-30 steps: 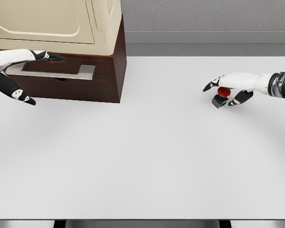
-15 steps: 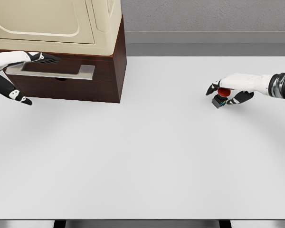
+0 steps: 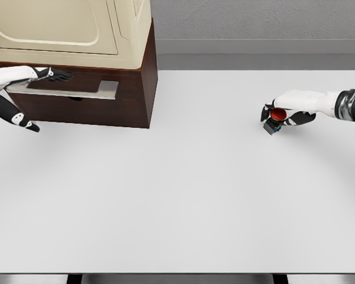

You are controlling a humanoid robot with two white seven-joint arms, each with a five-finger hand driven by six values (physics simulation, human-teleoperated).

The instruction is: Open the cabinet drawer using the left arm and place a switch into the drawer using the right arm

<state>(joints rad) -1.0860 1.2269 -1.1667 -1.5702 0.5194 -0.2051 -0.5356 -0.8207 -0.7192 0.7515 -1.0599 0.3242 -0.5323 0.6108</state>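
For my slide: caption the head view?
Left hand at drawer handle; right hand closes on red switch.

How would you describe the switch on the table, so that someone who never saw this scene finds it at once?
Start from the white table and go to its right side, far from the brown cabinet at the back left. There the right hand closes around the switch. It is a small dark block with a round red button on top, the only red thing on the table.
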